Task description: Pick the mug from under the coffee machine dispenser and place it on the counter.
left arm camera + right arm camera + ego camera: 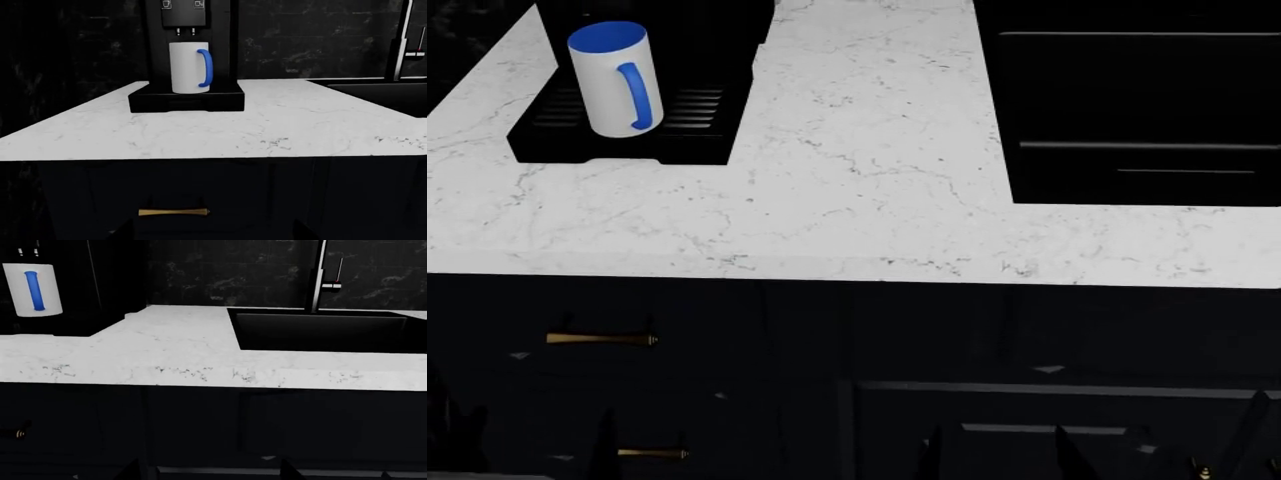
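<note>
The white mug [614, 80] with a blue inside and blue handle stands upright on the slotted drip tray [687, 125] of the black coffee machine [187, 20], under its spouts. It also shows in the left wrist view [190, 67] and the right wrist view [33, 290]. The white marble-look counter [868, 180] spreads in front of it. My left gripper [213, 236] is open and empty, low in front of the cabinet, well short of the mug. My right gripper [212, 476] is open and empty, also below the counter's edge.
A large black recessed sink [1134, 110] with a tall faucet [317, 275] lies to the right of the machine. Dark cabinets with brass handles [601, 340] stand below the counter. A dark tiled wall [313, 35] runs behind.
</note>
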Available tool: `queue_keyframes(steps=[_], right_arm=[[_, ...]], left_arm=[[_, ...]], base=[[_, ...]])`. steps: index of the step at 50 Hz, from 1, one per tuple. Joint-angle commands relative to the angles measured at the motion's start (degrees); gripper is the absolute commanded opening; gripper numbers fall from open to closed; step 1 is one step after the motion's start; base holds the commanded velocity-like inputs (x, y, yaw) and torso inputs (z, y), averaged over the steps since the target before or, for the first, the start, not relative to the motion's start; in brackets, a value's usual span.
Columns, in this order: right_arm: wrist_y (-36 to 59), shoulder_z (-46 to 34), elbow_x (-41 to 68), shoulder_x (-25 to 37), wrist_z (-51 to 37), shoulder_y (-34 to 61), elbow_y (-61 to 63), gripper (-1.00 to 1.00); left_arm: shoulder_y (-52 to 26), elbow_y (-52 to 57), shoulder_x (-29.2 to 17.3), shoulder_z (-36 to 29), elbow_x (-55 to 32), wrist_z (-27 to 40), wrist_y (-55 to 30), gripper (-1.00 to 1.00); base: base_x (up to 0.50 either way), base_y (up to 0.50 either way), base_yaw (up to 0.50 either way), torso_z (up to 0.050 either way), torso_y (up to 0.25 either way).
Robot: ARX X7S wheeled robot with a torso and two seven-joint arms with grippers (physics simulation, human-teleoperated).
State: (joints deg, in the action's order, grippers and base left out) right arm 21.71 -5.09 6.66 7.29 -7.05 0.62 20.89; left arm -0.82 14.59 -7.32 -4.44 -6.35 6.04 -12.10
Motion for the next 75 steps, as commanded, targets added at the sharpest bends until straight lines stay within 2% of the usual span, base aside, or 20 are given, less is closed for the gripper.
queue_keyframes(steps=[1,6,11,17,19,20,28,29,31,36,38,39,40,42,46,51,53,58,66,75], right_arm=[[20.7,0.8,4.1,2.4,-1.0,5.5,16.1,1.0],[28.3,1.8,6.0,2.8,-1.3,9.7,19.3,1.0],[34.2,3.6,7.6,3.5,-1.7,13.1,22.8,1.0],[41.4,5.7,9.3,4.1,-2.1,17.1,26.2,1.0],[38.3,5.0,8.7,4.1,-1.9,15.3,23.7,1.0],[32.1,3.9,7.2,4.0,-1.6,11.9,19.9,1.0],[31.6,3.7,7.4,4.2,-1.7,11.8,19.6,1.0],[32.0,4.7,7.9,3.6,-2.0,12.4,19.7,1.0],[30.8,4.5,7.5,3.8,-2.1,12.6,19.6,1.0],[29.2,6.3,8.7,3.5,-1.5,11.7,20.2,1.0],[29.6,6.4,9.0,3.5,-1.5,12.1,20.1,1.0],[29.7,6.5,9.1,3.5,-1.6,12.4,20.1,1.0],[29.7,6.4,9.0,3.6,-1.7,12.4,20.1,1.0],[30.0,6.0,8.9,3.6,-2.0,12.9,19.9,1.0],[31.3,5.7,8.7,3.8,-2.7,13.5,20.5,1.0],[30.9,5.8,8.7,4.0,-2.9,13.5,20.3,1.0],[30.9,5.9,8.8,4.1,-3.0,13.4,20.4,1.0],[30.6,5.7,8.9,4.2,-3.0,13.6,19.9,1.0],[32.1,3.0,7.3,5.6,-4.3,15.2,21.3,1.0],[33.8,0.8,6.1,6.7,-5.4,16.3,22.2,1.0]], left_arm=[[-5.5,13.1,-2.3,0.2,-2.8,1.1,-16.5,1.0],[-9.1,18.4,-2.9,1.2,-5.0,1.8,-24.4,1.0],[-16.0,21.8,-2.8,2.9,-8.1,2.8,-34.6,1.0],[-20.2,23.5,-2.9,2.3,-9.3,3.7,-41.0,1.0],[-19.0,23.1,-2.9,2.4,-9.3,3.4,-39.2,1.0],[-15.8,20.7,-3.3,1.5,-8.3,2.4,-34.4,1.0],[-15.7,20.5,-3.4,1.4,-8.6,2.6,-34.1,1.0],[-15.7,20.0,-3.0,2.0,-6.9,4.0,-30.3,1.0],[-17.2,17.5,-1.6,4.0,-8.9,4.1,-32.3,1.0],[-15.5,18.4,5.4,16.0,-12.7,9.4,-21.0,1.0],[-10.6,21.1,7.1,18.2,-12.2,14.4,-5.5,1.0],[-7.8,21.8,7.1,18.9,-15.1,16.2,1.8,1.0],[-7.3,21.7,6.8,18.6,-15.4,17.1,3.1,1.0],[-4.4,22.0,6.9,18.6,-16.5,18.4,11.2,1.0],[-2.1,21.6,6.5,17.2,-15.0,20.0,19.2,1.0],[5.4,18.1,7.0,12.5,1.3,26.9,51.5,1.0],[7.0,16.4,6.8,11.8,5.4,29.0,59.9,1.0],[8.2,14.8,6.5,11.7,9.8,32.6,66.5,1.0],[8.2,14.0,5.1,11.1,12.4,35.7,67.6,1.0],[8.2,13.4,3.9,10.6,13.9,37.8,67.7,1.0]], base=[[0.0,0.0,0.0,0.05,0.0],[0.0,0.0,0.0,0.05,0.0],[0.0,0.0,0.0,0.05,0.0],[0.0,0.0,0.0,0.05,0.0],[0.0,0.0,0.0,0.05,0.0],[0.0,0.0,0.0,0.05,0.0],[0.0,0.0,0.0,0.039,0.0],[0.0,0.0,0.0,0.0,0.0],[0.0,0.0,0.0,0.0,0.0],[0.0,0.0,0.0,0.0,0.0],[0.0,0.0,0.0,0.0,0.0],[0.0,0.0,0.0,0.0,0.0],[0.0,0.0,0.0,0.0,0.0],[0.0,0.0,0.0,0.0,0.0],[0.0,0.0,0.0,0.0,0.0],[0.0,0.0,0.0,0.0,0.0],[0.0,0.0,0.0,0.0,0.0],[0.0,0.0,0.0,0.0,0.0],[0.02,0.02,0.0,0.0,0.0],[0.27,0.42,0.0,0.0,0.0]])
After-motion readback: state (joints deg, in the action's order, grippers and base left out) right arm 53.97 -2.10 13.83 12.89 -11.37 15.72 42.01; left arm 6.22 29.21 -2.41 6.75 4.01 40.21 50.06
